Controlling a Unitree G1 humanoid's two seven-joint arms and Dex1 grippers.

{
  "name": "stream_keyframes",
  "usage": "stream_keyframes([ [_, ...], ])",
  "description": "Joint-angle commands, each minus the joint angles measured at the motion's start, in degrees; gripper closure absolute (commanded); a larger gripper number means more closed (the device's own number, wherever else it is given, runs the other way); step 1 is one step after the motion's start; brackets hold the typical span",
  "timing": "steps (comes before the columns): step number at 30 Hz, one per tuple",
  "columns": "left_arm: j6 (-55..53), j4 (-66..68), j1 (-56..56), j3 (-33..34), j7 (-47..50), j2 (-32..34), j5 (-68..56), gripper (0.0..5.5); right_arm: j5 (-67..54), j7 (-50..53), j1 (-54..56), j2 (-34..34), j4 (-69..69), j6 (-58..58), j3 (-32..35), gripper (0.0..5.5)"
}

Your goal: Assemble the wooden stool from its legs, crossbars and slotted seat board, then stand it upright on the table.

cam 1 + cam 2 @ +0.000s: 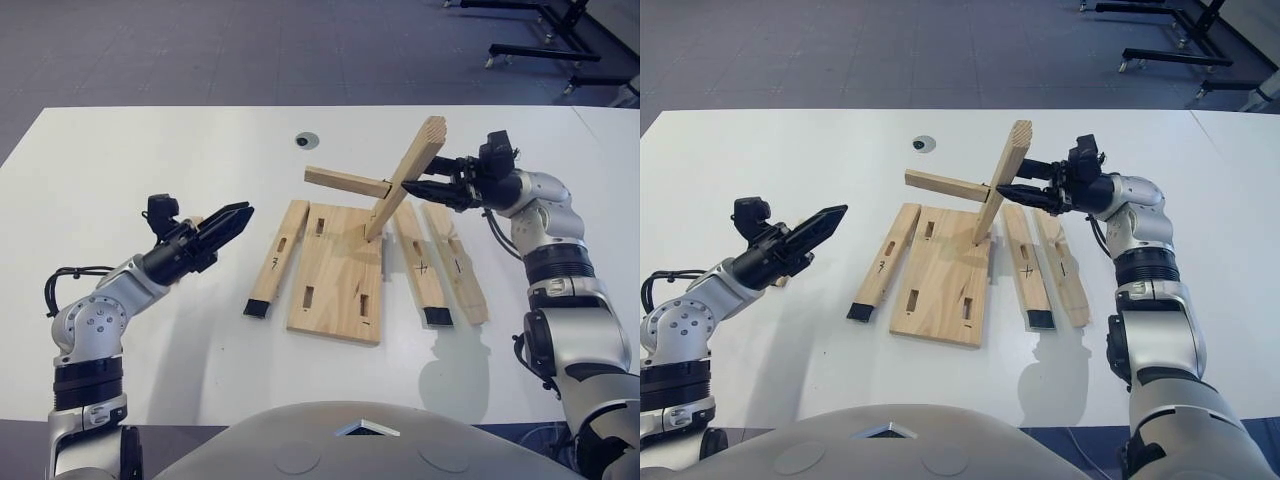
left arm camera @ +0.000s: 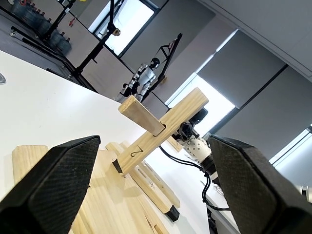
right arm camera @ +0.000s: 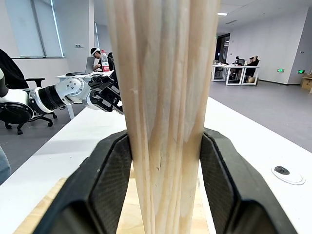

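The slotted seat board [image 1: 335,285] lies flat mid-table. My right gripper [image 1: 418,188] is shut on a wooden leg [image 1: 408,175] that leans steeply, its lower end touching the board's far right part. A crossbar [image 1: 345,181] sticks out of that leg toward my left. In the right wrist view both fingers [image 3: 105,187] press the leg [image 3: 163,97] from either side. My left gripper [image 1: 236,219] hovers open left of the board, nothing between its fingers [image 2: 53,190]. One loose leg [image 1: 277,257] lies left of the board; two more legs [image 1: 420,265] [image 1: 456,263] lie to its right.
A round grommet [image 1: 307,140] sits in the white table [image 1: 120,180] behind the parts. Bare tabletop stretches along the left side and the front edge. Beyond the table's far edge is grey floor with black stands [image 1: 545,40].
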State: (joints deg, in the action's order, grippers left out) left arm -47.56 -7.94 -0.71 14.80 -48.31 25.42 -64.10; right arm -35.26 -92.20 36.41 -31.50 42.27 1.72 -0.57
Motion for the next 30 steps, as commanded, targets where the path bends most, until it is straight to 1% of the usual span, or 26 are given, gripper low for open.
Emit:
stream_keyframes([
  [1,-0.12,-0.03,0.27,-0.11,-0.4,0.49,1.08,1.44,4.67,-0.22,-1.23,0.29,1.65,0.21,-1.75,3.45],
  [5,-0.02,-0.05,0.66,-0.22,-0.69,0.17,1.36,1.44,8.2,1.17,-3.34,1.23,1.18,0.03,-3.5,3.45],
  [9,0.31,0.01,1.05,-0.28,-0.73,-0.49,1.66,1.44,10.41,3.09,-2.78,0.83,0.21,-6.64,-6.78,3.45],
  [12,0.84,-0.35,1.63,-0.73,-0.6,-1.37,1.97,1.44,10.88,2.43,-1.54,0.18,0.35,-11.22,-8.35,3.45],
  [16,1.17,-0.57,2.31,-0.59,-0.79,-2.02,2.32,1.44,11.95,0.73,-0.58,-0.55,1.18,-14.37,-10.19,3.45],
  [24,2.2,-1.24,3.44,-0.72,-0.16,-3.47,2.83,1.44,14.5,3.02,3.02,0.16,3.3,-12.95,-11.05,3.45],
  [30,3.28,-1.77,4.11,-0.96,0.45,-5.08,3.2,1.44,15.13,1.93,5.07,0.06,3.43,-12.15,-10.98,3.45],
])
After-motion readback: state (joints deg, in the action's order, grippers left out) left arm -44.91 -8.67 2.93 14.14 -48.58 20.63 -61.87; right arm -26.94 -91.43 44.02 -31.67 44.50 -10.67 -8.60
